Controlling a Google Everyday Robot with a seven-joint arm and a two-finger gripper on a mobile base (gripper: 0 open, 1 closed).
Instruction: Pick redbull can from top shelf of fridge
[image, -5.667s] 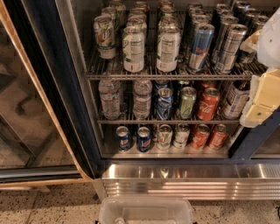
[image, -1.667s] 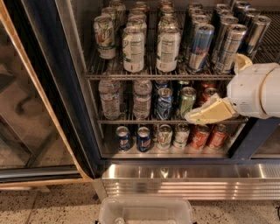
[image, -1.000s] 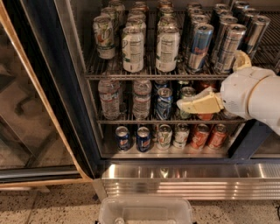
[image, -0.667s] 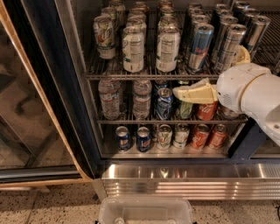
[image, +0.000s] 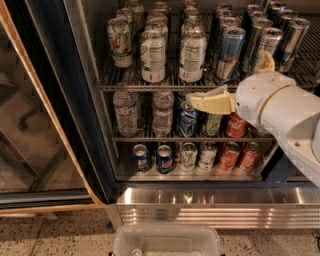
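One redbull can (image: 230, 52) stands at the front of the top shelf (image: 150, 86), upper right of centre in the frame. It is upright, with its blue and silver panels facing out. A wide white-labelled can (image: 192, 56) is close on its left and a greyer slim can (image: 262, 47) close on its right.

The gripper (image: 200, 101) sits lower, right of centre, level with the rack below. It points left in front of a blue can (image: 187, 122) and is not touching the target. It is spread wide open, and nothing shows in its grasp. The white arm (image: 285, 110) fills the right edge of the frame.

The reach appears to be only at the approach stage, and the main risk is height. If the gripper rises straight up from here, it could catch the flat front edge of the top shelf. The next risk is crowding. With neighbours so near, a slightly off-centre entry could nudge the white-labelled can or close on the grey one instead.

A tall thin can on wire bars will likely tip if pushed high up, and it could fall out of the fridge (image: 55, 100) toward the plastic bin (image: 167, 242) at the bottom of the frame.
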